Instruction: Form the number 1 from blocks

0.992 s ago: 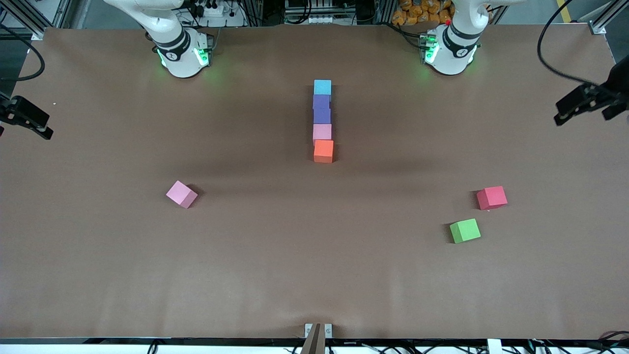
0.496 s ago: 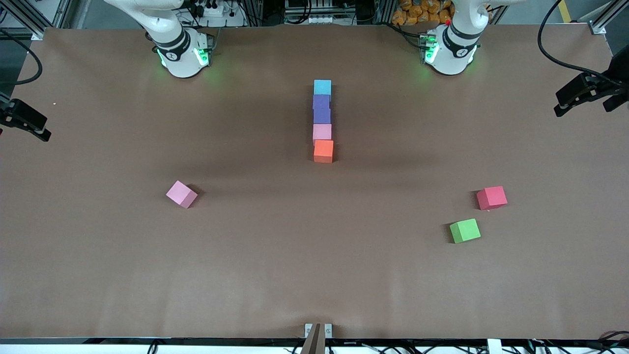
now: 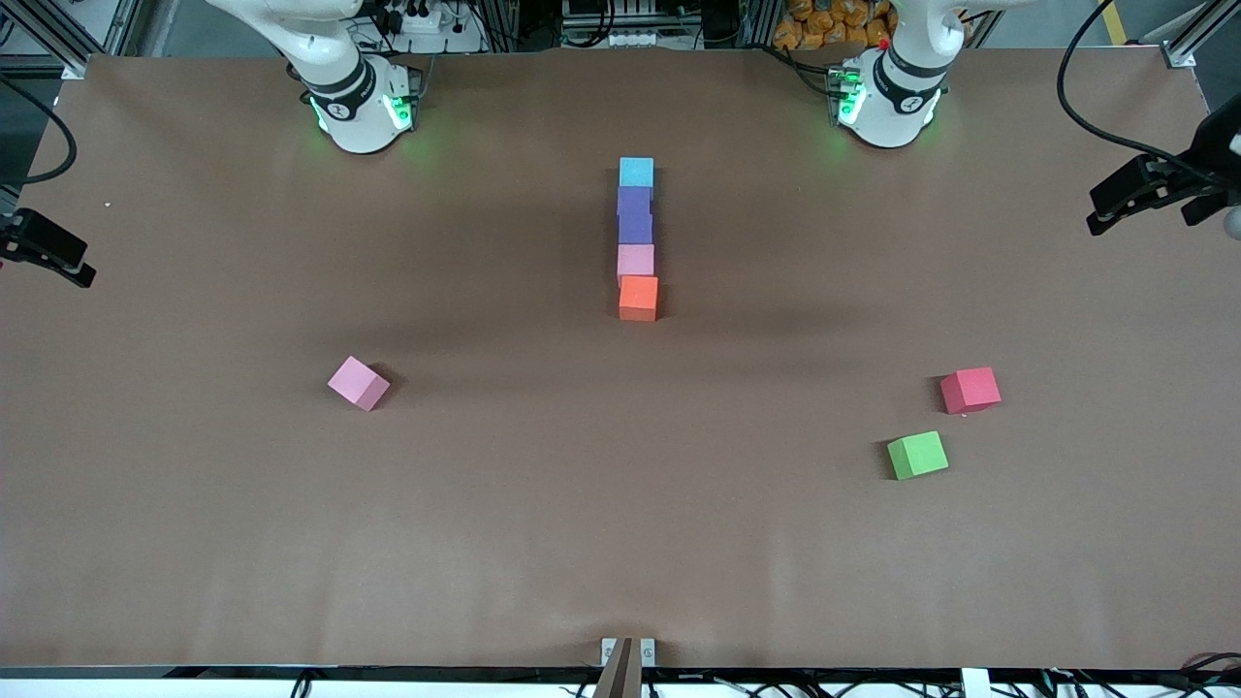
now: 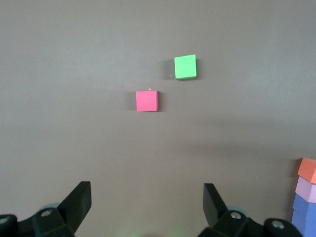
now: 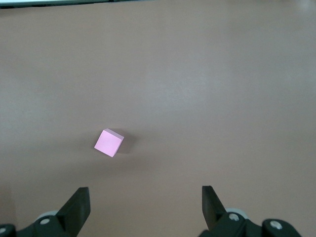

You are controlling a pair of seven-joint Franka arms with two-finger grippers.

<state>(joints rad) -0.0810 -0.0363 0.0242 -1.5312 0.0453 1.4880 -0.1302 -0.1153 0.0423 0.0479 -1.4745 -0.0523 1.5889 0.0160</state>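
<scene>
Across the brown table [image 3: 194, 543] in the front view, five blocks sit in one straight line at mid-table, each touching the next. Farthest from the camera is the light blue block [image 3: 636, 172], then the first purple block [image 3: 634, 200], the second purple block [image 3: 636, 228], the pink block [image 3: 635, 260], and nearest the camera the orange block [image 3: 638, 297]. A loose pink cube [image 3: 358, 382] lies by itself, turned askew, toward the right arm's end of the table and nearer the camera than the line. Red cube [image 3: 970, 390] and green cube [image 3: 917, 455] sit toward the left arm's end, near each other but apart, green nearer the camera. Left gripper [image 3: 1154, 194] hangs at the table's edge at the left arm's end; right gripper [image 3: 44, 247] hangs at the edge at the right arm's end. Neither holds anything.

Left wrist view: left gripper [image 4: 146, 205] fingers spread wide, nothing between them, high over bare table. Red cube [image 4: 147, 100] and green cube [image 4: 185, 66] lie ahead of it, not touching. At the frame edge the end of the line shows: orange block [image 4: 308, 169], pink block [image 4: 306, 188], and a purple block [image 4: 302, 212], partly cut off.

Right wrist view: right gripper [image 5: 145, 203] fingers spread wide, empty, high over bare table. Loose pink cube [image 5: 108, 142] lies ahead of it, alone, corner turned toward the camera.
</scene>
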